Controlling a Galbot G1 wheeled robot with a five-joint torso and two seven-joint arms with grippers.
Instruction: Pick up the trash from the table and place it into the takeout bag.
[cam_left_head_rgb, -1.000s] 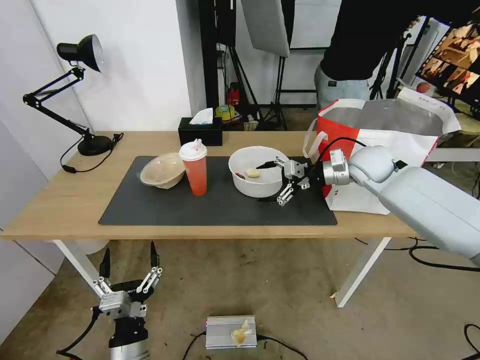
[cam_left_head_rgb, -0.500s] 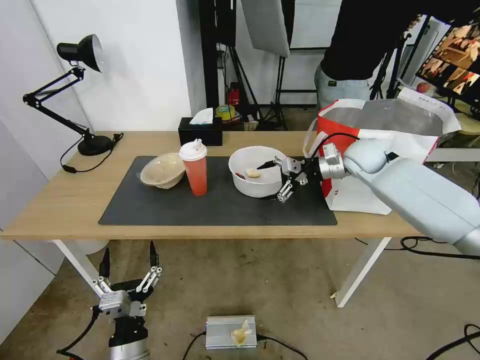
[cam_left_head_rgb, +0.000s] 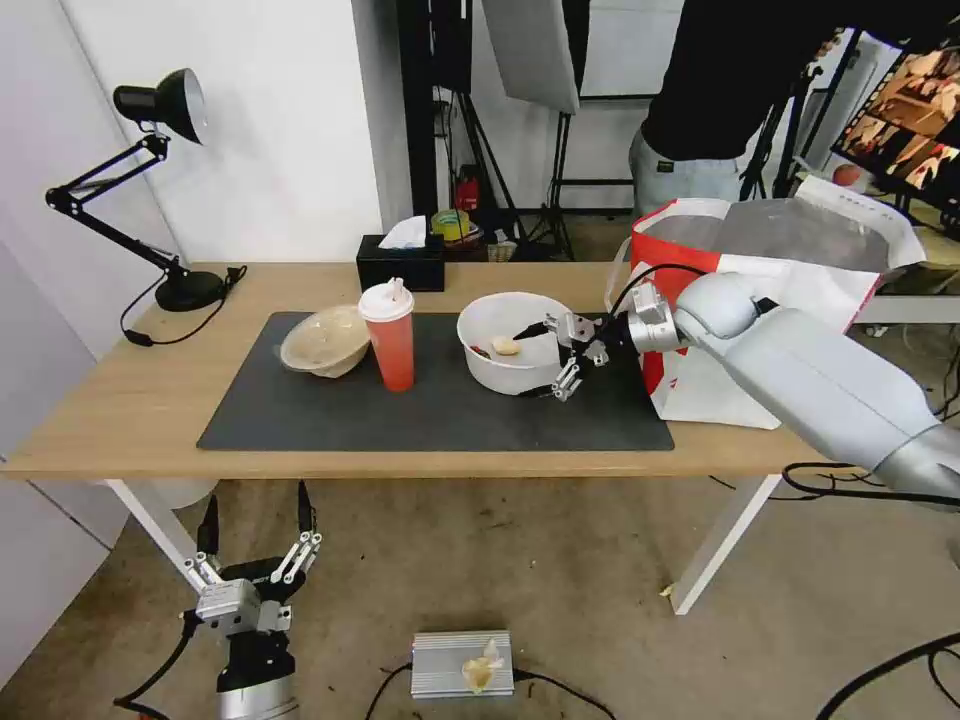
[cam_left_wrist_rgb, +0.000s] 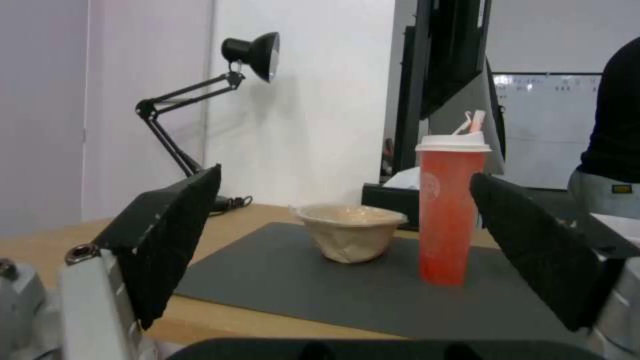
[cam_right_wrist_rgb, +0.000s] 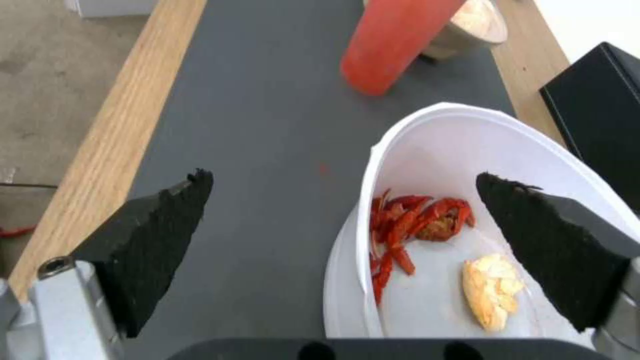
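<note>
Light-wood table (cam_left_head_rgb: 150, 400) bearing dark grey mat (cam_left_head_rgb: 440, 415). Left of mat: black lamp base (cam_left_head_rgb: 188, 292) sitting. Behind mat: black tissue box (cam_left_head_rgb: 400, 268) sitting. Right of mat: takeout bag (cam_left_head_rgb: 770, 290) standing.

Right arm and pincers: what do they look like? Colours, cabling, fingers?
The right arm has smooth pale-grey shells and a silver wrist cuff, with a black cable looping over it. The right pincer has silver linkages and tapered black fingers with rough pads. The left pincer matches, on a silver block with a black cable.
</note>
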